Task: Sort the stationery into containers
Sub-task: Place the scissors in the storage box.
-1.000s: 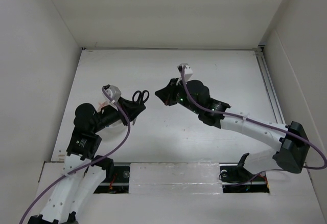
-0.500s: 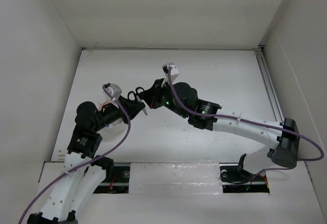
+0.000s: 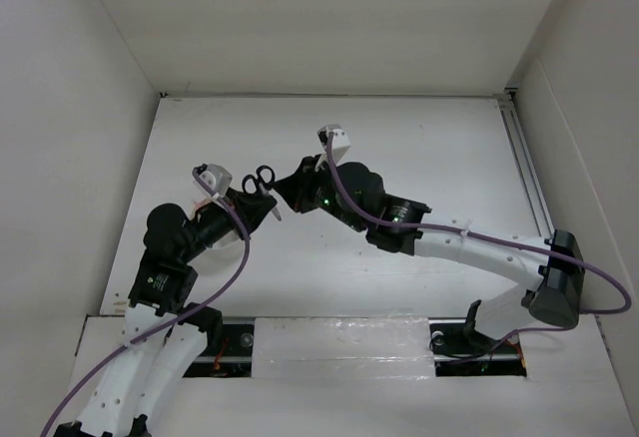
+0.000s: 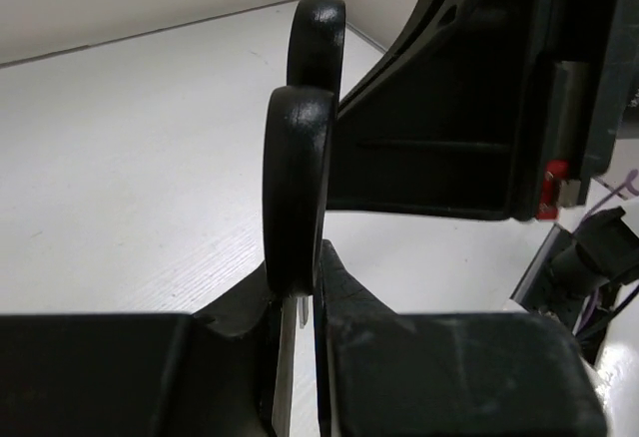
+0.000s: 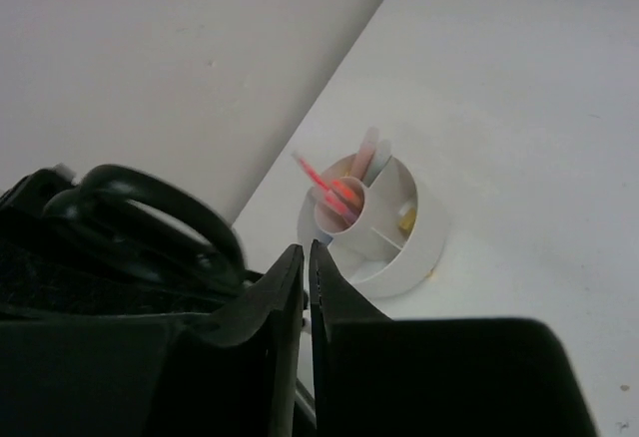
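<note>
Most of the sorting seems to be done. In the right wrist view the round white tub (image 5: pixel 421 245) stands on the bench (image 3: pixel 399 138) close to the side wall. Its middle cup holds red pens (image 5: pixel 342 194) together with some paler sticks which are too blurred to name, and a small yellow piece (image 5: pixel 407 219) lies in one of the side sections. The scissors (image 4: pixel 298 188) are not yet inside. The left pincer (image 4: pixel 298 322) is clamped on their blades and holds them above the bench, with the black handle rings pointing away from it. The right pincer (image 5: pixel 306 255) has its fingers almost together with nothing between them, and it is just beside the handle rings. I judge that the scissors are the last piece to put away, so what is left is to bring them to the tub, which the left arm hides in the top view, and to let them go in a free section.
</note>
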You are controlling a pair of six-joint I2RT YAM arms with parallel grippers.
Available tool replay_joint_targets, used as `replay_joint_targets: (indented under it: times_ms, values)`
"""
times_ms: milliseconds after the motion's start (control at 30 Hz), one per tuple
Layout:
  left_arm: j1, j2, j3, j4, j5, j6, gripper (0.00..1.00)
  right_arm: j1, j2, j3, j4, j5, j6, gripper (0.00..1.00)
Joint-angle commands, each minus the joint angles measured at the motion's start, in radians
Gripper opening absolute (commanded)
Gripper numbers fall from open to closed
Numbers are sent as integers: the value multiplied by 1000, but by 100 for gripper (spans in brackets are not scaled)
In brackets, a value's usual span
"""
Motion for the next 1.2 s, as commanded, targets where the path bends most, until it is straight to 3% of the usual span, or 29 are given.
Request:
replay_joint_targets:
  times_ms: [0,133,333,500,667,967,1167]
  values:
    - [-8,-16,35,21,-75,12,0,-62,-2,-25,41,21,16,14]
    - [-8,-7,44,-17,-198,30,0,-135,-13,-87,41,21,38,28]
    - [-8,13,53,-75,-518,104,0,-255,-137,-203,41,-42,47,28]
    - [-8,99,76,-115,-632,172,0,-300,-231,-293,41,-68,25,28]
    - [-8,136,80,-152,-621,268,0,-344,-331,-361,41,-114,-8,28]
    - [2,50,9,-164,-572,365,0,-435,-417,-424,41,-214,-8,28]
    - [2,151,18,-189,-543,428,0,-470,-447,-444,50,-248,-8,28]
